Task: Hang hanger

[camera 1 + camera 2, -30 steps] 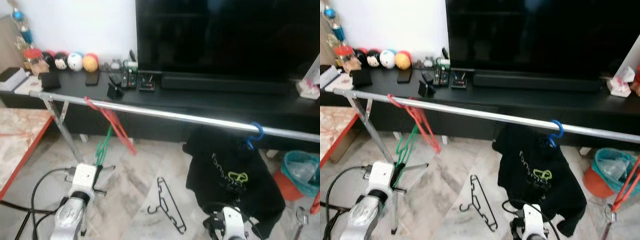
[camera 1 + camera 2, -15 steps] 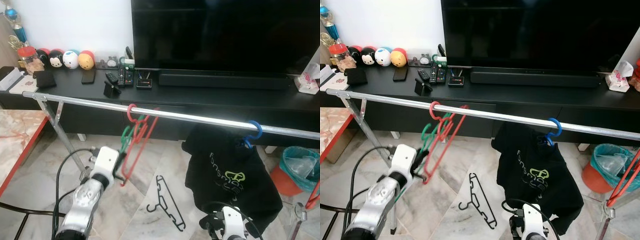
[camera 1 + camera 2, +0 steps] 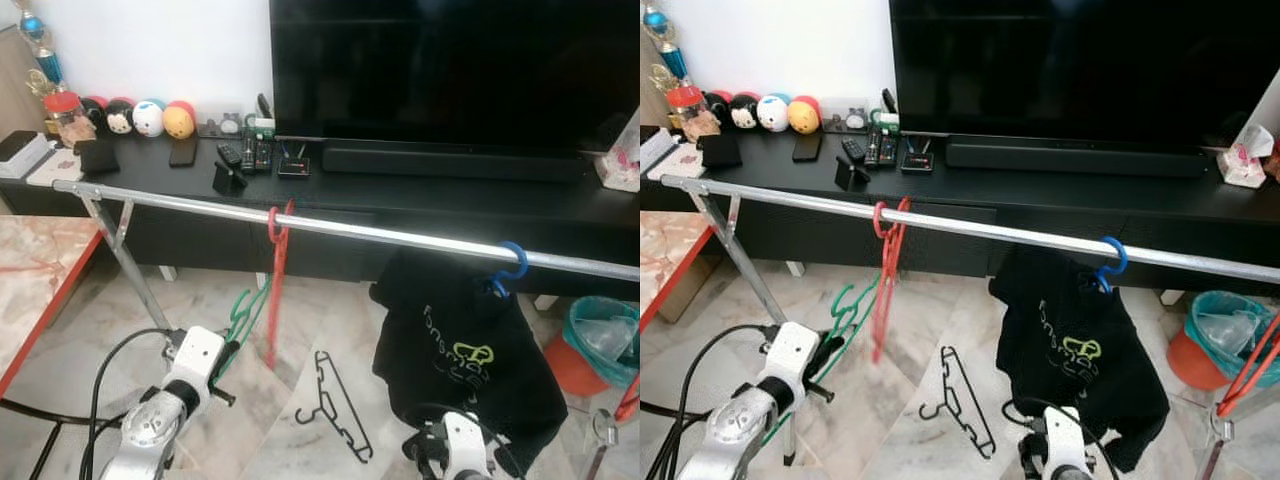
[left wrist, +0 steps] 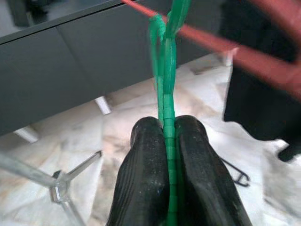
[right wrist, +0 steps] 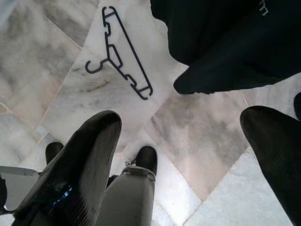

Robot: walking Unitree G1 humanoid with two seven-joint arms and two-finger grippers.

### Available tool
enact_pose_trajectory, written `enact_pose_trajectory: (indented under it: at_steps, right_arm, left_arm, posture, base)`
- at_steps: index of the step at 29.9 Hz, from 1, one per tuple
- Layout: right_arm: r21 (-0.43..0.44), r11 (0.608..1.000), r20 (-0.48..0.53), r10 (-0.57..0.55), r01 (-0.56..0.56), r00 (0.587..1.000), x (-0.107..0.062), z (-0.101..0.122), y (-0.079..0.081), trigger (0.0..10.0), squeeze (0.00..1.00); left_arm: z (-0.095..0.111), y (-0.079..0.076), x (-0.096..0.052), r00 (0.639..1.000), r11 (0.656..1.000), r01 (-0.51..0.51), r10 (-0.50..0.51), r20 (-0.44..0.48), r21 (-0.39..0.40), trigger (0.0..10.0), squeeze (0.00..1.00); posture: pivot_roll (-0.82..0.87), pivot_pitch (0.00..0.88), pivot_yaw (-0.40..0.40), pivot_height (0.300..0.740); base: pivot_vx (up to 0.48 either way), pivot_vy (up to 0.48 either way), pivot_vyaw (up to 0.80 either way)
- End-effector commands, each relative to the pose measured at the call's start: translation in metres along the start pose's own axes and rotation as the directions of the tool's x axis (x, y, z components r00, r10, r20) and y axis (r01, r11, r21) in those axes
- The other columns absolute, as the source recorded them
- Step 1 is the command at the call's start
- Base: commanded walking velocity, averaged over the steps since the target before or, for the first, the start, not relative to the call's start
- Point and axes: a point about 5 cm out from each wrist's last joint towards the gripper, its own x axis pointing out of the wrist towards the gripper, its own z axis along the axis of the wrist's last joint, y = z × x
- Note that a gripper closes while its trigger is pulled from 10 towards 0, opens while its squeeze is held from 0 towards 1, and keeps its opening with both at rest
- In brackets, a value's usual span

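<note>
A silver clothes rail (image 3: 400, 238) crosses in front of me. A red hanger (image 3: 272, 290) hangs from it by its hook, seen edge-on. My left gripper (image 4: 164, 125) is shut on a green hanger (image 3: 245, 308), held low below the rail beside the red one, with its top short of the rail. A black hanger (image 3: 336, 405) lies on the marble floor. Further right, a blue hanger (image 3: 508, 264) carries a black shirt (image 3: 460, 350). My right gripper (image 5: 178, 115) is open and hangs low over the floor near the shirt's hem.
A black TV console (image 3: 420, 205) with a large TV, soundbar, remotes and plush toys stands behind the rail. The rack's leg (image 3: 125, 265) is at the left. An orange-red bin with a teal liner (image 3: 602, 345) stands at the right, a red-edged table (image 3: 40, 290) at the left.
The red hanger has slid right along the rail and now hangs straight down. My left arm rose toward the rail, then dropped back with the green hanger.
</note>
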Motion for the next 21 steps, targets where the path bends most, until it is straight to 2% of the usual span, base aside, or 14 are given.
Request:
enact_pose_trajectory:
  at_steps: [1,3,6,9,10,11,15,19,21]
  right_arm:
    - [-0.002,1.0,-0.002,0.003,-0.003,1.0,0.0,0.001,0.001,10.0,0.0]
    - [-0.005,1.0,-0.002,0.004,-0.004,1.0,0.001,0.002,0.001,10.0,0.0]
    - [-0.011,1.0,-0.002,0.006,-0.006,1.0,0.001,0.002,0.001,10.0,0.0]
    - [-0.019,1.0,-0.002,0.011,-0.011,1.0,0.001,0.003,0.001,10.0,0.0]
    - [-0.019,1.0,-0.002,0.011,-0.011,1.0,0.001,0.003,0.001,10.0,0.0]
    - [-0.018,1.0,-0.002,0.011,-0.011,1.0,0.001,0.003,0.001,10.0,0.0]
    - [-0.018,1.0,-0.002,0.009,-0.009,1.0,0.001,0.003,0.001,10.0,0.0]
    - [-0.018,1.0,-0.003,0.008,-0.008,1.0,0.001,0.003,0.001,10.0,0.0]
    - [-0.025,1.0,-0.005,0.011,-0.011,1.0,0.001,0.003,0.001,10.0,0.0]
  left_arm:
    - [0.008,-0.006,-0.004,0.997,0.997,0.079,-0.079,0.014,0.005,10.0,0.0]
    - [0.008,-0.006,-0.012,0.995,0.994,0.104,-0.104,-0.001,0.025,10.0,0.0]
    - [0.0,-0.003,-0.017,0.996,0.995,0.083,-0.081,-0.04,0.051,10.0,0.0]
    - [-0.014,0.004,-0.021,0.994,0.997,0.008,0.0,-0.106,0.074,10.0,0.0]
    - [-0.014,0.004,-0.021,0.994,0.997,0.008,0.0,-0.106,0.074,10.0,0.0]
    - [-0.019,0.008,-0.02,0.989,0.995,-0.045,0.057,-0.137,0.088,10.0,0.0]
    - [-0.027,0.01,-0.022,0.979,0.994,-0.082,0.095,-0.181,0.078,10.0,0.0]
    - [-0.033,0.005,-0.026,0.97,0.997,-0.032,0.046,-0.238,0.065,10.0,0.0]
    - [-0.042,-0.005,-0.03,0.956,0.995,0.064,-0.039,-0.29,0.074,10.0,0.0]
  posture:
    - [0.02,0.0,-0.022,0.736]
    - [0.02,0.0,-0.022,0.736]
    - [0.03,0.0,-0.025,0.736]
    - [0.03,0.0,-0.024,0.736]
    - [0.03,0.0,-0.024,0.736]
    - [0.02,0.0,-0.023,0.736]
    - [0.02,0.0,-0.023,0.736]
    - [0.02,0.0,-0.023,0.736]
    - [0.03,0.0,-0.026,0.736]
  base:
    - [0.0,0.0,0.0]
    - [0.0,0.0,0.0]
    - [0.0,0.0,0.0]
    - [0.0,0.0,0.0]
    - [0.0,0.0,0.0]
    - [0.0,0.0,0.0]
    - [0.0,0.0,0.0]
    - [0.0,0.0,0.0]
    - [0.0,0.0,0.0]
